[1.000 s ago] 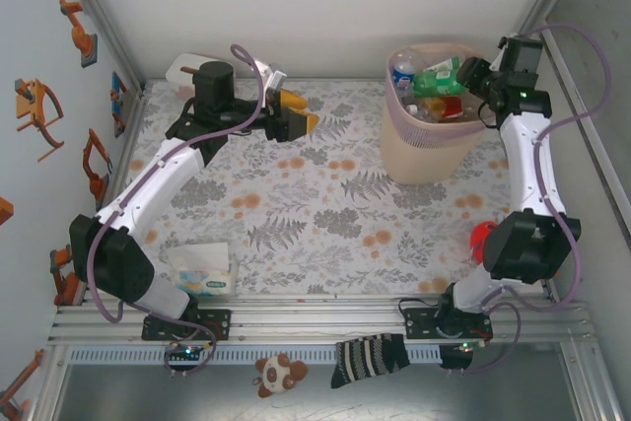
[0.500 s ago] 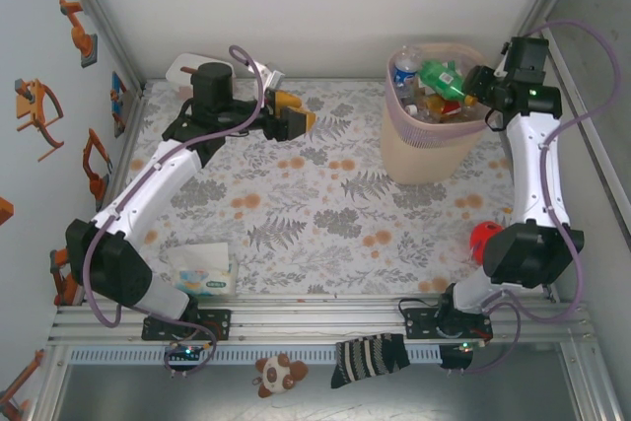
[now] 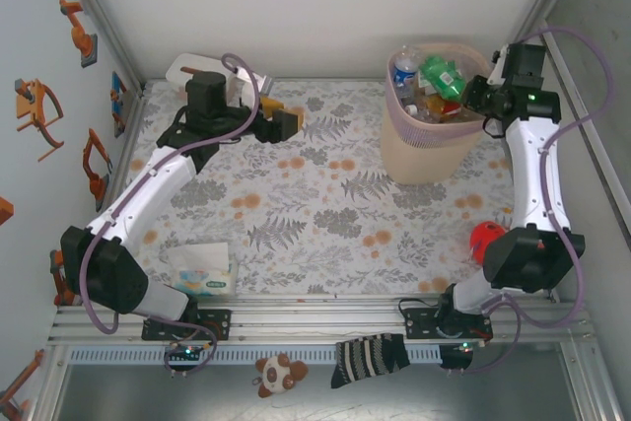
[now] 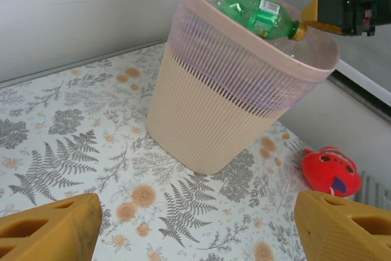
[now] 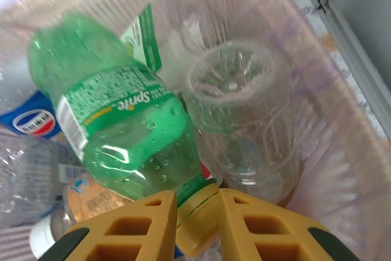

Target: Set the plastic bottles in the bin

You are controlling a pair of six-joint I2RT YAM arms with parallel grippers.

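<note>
Slantwise, the green bottle [image 5: 125, 129] spans the bin [image 3: 429, 160], cap between right jaws.

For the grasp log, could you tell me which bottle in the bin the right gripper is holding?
The green Sprite bottle, its yellow cap pinched by the right gripper; the clear bottles beside it in the bin are not gripped.

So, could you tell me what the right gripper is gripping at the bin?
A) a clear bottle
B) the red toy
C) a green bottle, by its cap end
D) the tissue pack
C: the right gripper has its fingers against both sides of the yellow-capped neck of the green bottle, which lies on top of the bin.
</note>
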